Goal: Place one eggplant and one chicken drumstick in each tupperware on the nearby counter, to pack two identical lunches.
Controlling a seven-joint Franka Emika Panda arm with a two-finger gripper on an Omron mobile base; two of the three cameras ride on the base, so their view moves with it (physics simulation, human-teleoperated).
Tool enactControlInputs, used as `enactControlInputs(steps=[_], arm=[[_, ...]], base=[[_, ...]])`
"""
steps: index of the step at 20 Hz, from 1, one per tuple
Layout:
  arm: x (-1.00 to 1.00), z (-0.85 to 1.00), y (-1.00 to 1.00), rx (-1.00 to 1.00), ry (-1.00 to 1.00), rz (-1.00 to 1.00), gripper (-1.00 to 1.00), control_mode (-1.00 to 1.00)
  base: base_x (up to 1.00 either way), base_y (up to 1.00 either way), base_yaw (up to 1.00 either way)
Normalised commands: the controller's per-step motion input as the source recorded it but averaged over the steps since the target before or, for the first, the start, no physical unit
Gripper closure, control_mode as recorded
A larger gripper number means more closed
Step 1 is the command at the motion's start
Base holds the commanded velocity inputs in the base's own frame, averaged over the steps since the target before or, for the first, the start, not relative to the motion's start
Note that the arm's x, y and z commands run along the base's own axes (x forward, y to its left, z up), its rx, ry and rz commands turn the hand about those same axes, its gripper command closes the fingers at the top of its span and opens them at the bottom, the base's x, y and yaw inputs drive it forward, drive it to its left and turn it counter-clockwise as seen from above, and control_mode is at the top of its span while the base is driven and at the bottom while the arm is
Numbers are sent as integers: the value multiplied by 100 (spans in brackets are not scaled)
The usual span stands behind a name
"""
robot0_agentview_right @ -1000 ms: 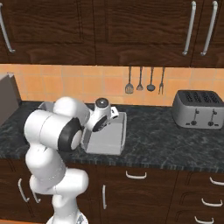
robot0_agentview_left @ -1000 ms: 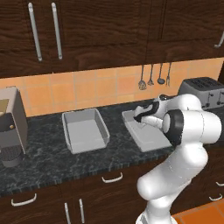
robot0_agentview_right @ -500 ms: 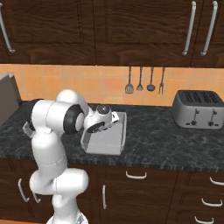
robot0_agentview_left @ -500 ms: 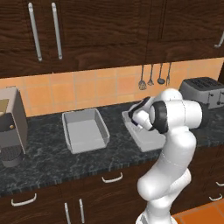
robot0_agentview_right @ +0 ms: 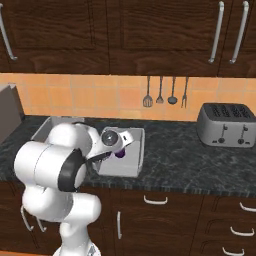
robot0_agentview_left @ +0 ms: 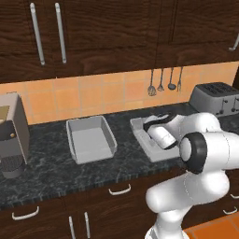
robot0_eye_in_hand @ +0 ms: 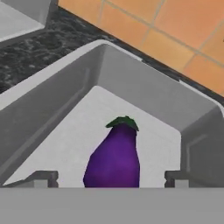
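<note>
A purple eggplant [robot0_eye_in_hand: 114, 157] with a green cap lies inside the right grey tupperware [robot0_eye_in_hand: 144, 87], stem end toward its far wall. My gripper [robot0_eye_in_hand: 110, 179] hangs open just over it, one fingertip on each side and clear of it. From the right base view the eggplant [robot0_agentview_right: 120, 154] peeks out under my hand in that tupperware [robot0_agentview_right: 141, 146]. The left tupperware [robot0_agentview_left: 74, 125] stands beside it on the counter [robot0_agentview_left: 51, 168]. The chicken drumstick is out of view.
A silver toaster [robot0_agentview_left: 214, 98] stands at the right end of the counter. A coffee machine [robot0_agentview_left: 11, 135] is at the left end. Utensils [robot0_agentview_right: 165, 95] hang on the orange tiled wall. Dark upper cabinets hang above.
The jaws have opened wide, and the eggplant now lies loose in the right tupperware. My arm's elbow has swung over while the hand stayed above that tupperware.
</note>
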Motion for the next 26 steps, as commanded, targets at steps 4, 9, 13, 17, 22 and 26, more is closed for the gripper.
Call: enactControlInputs(steps=[4,9,13,17,22,26], arm=[[-36,100,20,0,-4,-4,-100,-100],[-25,100,6,0,0,-10,-100,-100],[-29,100,0,1,8,-8,-100,-100],[-81,100,19,0,6,-14,-100,-100],[-76,56,77,14,-4,-18,-100,-100],[-97,13,54,59,-13,-29,-100,-100]], base=[[0,0,0],[0,0,0],[0,0,0],[0,0,0],[0,0,0],[0,0,0]])
